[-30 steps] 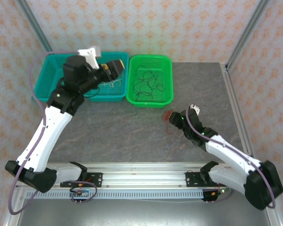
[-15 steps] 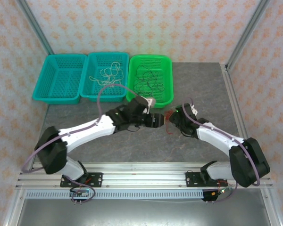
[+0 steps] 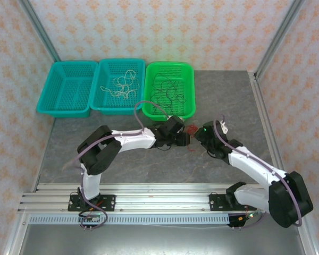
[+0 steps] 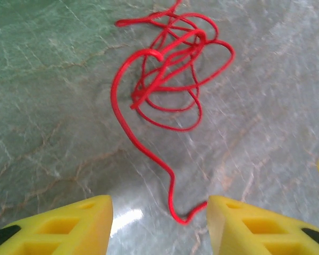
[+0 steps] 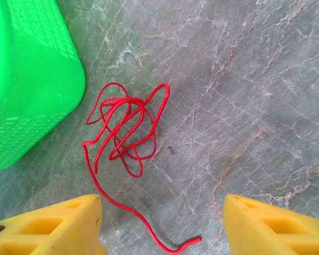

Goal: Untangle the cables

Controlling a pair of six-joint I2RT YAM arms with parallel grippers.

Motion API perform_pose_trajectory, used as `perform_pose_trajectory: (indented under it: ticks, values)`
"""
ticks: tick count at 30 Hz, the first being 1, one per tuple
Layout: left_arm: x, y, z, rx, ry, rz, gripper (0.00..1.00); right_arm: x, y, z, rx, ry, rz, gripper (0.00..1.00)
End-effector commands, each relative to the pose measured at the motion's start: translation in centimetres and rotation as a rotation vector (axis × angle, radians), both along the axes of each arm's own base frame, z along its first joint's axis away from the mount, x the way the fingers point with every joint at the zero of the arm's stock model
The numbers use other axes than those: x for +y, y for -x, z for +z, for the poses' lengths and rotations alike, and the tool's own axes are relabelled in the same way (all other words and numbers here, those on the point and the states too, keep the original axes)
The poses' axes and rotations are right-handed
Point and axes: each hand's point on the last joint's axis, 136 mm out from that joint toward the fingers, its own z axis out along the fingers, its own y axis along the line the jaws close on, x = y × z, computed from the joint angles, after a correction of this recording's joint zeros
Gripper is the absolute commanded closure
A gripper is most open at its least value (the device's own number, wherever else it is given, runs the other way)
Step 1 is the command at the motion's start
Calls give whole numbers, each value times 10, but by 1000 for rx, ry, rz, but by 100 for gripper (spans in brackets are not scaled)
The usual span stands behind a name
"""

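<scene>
A red cable (image 3: 192, 129) lies in a loose tangle on the grey table, just in front of the green basket (image 3: 189, 109). In the left wrist view its knot (image 4: 170, 74) lies ahead and its tail (image 4: 173, 202) runs down between my yellow fingers (image 4: 69, 226). The tail's end sits against the right-hand finger. My left gripper (image 4: 159, 226) is open around that tail. My right gripper (image 5: 162, 226) is open too, with the tangle (image 5: 125, 125) ahead and the same tail end (image 5: 175, 247) on the table between its fingers. Seen from above, both grippers (image 3: 185, 139) (image 3: 198, 137) meet at the cable.
Black cables (image 3: 167, 93) lie in the green basket and white cables (image 3: 119, 84) in the middle teal basket (image 3: 103, 106). A second teal basket (image 3: 48, 103) stands at the far left. The green basket's corner (image 5: 26, 79) is close to my right gripper.
My left arm swung from over the teal baskets down to the red cable at the table's centre, and its jaws narrowed. My right gripper stayed by the cable and narrowed slightly.
</scene>
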Motion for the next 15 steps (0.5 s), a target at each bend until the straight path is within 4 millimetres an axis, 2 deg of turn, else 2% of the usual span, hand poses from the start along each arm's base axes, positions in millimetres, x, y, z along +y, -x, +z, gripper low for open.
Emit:
perform_pose_trajectory:
  ticks: [1,8,13,15]
  values:
    - [-10,-20,6,-40,27,47,51,-15,9,-5,7,30,-53,39]
    - [-23,-22,-18,-3,17,12,52,-19,13,-4,-4,25,-70,40]
    - [-22,-22,-36,23,-40,-17,67,-18,15,-5,6,25,-57,40]
    - [-19,-21,-39,35,-66,-23,79,-16,15,-5,5,27,-37,41]
